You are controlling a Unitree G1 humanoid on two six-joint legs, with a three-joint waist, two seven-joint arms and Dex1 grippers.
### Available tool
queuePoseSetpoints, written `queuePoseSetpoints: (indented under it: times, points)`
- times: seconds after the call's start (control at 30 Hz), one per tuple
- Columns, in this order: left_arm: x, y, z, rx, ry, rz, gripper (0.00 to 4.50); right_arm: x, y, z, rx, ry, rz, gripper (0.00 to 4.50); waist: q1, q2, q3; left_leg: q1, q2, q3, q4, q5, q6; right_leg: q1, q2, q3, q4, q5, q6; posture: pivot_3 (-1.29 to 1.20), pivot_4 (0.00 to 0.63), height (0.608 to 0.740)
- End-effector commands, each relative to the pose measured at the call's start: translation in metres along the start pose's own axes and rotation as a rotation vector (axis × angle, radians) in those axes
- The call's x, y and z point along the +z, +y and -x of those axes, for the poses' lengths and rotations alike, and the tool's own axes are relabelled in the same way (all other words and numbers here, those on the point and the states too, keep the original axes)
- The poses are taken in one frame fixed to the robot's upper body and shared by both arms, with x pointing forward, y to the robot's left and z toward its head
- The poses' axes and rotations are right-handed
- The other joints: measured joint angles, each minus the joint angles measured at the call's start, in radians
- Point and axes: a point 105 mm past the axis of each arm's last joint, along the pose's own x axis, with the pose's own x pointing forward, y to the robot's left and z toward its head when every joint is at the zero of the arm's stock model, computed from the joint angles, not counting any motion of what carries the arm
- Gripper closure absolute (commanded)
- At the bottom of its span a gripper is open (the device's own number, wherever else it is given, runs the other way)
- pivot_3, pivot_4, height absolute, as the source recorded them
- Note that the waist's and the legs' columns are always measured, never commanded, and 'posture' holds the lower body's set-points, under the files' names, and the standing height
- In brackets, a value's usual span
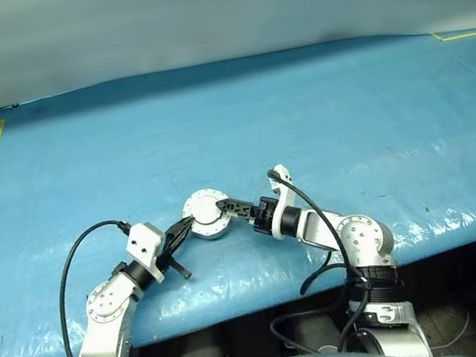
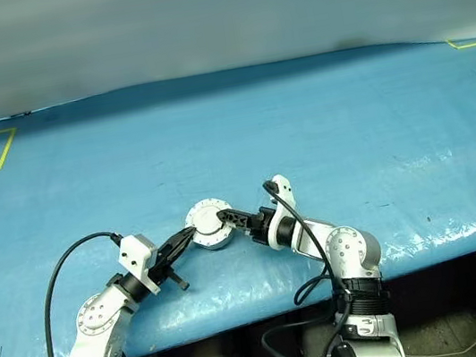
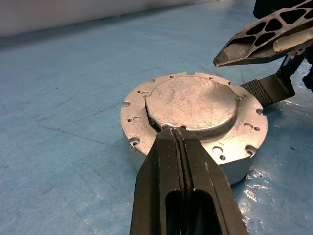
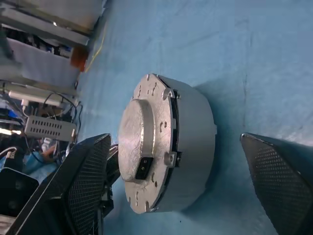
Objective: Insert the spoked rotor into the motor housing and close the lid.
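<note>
Motor housing: the motor housing (image 1: 207,219) sits on the blue tabletop (image 1: 319,120), between the two arms.
Lid: the lid (image 3: 193,100) lies plain face up on the housing, likely not fully seated.
Left end effector: the left end effector (image 3: 178,147), fingers together, touches the rim, seemingly bracing it.
Right end effector: the right end effector (image 4: 176,186), fingers apart, is at the housing's right side, one finger above the other, apparently ready to press or clamp.

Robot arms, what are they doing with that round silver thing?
They are putting a motor together. The lid already sits on the motor housing, on the blue table. The left gripper, fingers shut, has its tip at the lid's near edge. The right gripper is open, with one finger above the lid and the other low beside the housing, not yet squeezing it. The lid looks a bit uneven, maybe not fully seated.
</note>
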Motion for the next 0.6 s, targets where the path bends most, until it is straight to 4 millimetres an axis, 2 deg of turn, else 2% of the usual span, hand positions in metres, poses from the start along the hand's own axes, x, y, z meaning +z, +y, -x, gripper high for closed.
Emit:
queuePoseSetpoints:
  times: [0.03,0.23,0.33,0.57,0.6]
  points:
    - [-0.001,0.0,0.002,-0.004,0.013,-0.013,4.5,-0.014,0.015,-0.011,0.081,0.019,-0.067,0.58,0.0,0.0,0.0,0.0,0.0,0.0,0.0,0.0,0.0,0.0,0.0,0.0,0.0,0.0,0.0,0.0,0.15,0.74]
    - [-0.002,0.001,0.001,-0.006,0.014,-0.018,4.5,-0.019,0.021,-0.015,0.108,0.036,-0.072,0.58,0.0,0.0,0.0,-0.001,0.0,0.0,0.0,0.0,0.0,0.0,0.0,0.0,0.0,0.0,0.0,0.0,0.15,0.74]
    - [-0.002,0.001,0.002,-0.005,0.016,-0.02,4.5,-0.017,0.022,-0.015,0.121,0.019,-0.091,1.16,0.0,0.0,0.0,-0.001,0.0,0.0,0.0,0.0,0.0,0.0,0.0,0.0,0.0,0.0,0.0,0.0,0.15,0.74]
    - [-0.004,0.0,0.002,-0.006,0.019,-0.021,4.5,-0.012,0.025,-0.014,0.146,0.0,-0.105,3.32,-0.001,0.001,0.001,-0.001,0.0,0.0,0.0,0.0,0.0,0.0,0.001,0.001,0.0,0.0,0.0,0.0,0.15,0.74]
    - [-0.004,0.0,0.002,-0.006,0.02,-0.021,4.5,-0.012,0.025,-0.014,0.144,0.002,-0.103,3.36,0.0,0.001,0.001,-0.001,0.0,0.001,0.0,0.0,0.0,0.0,0.001,0.001,0.0,0.0,0.0,0.0,0.15,0.74]
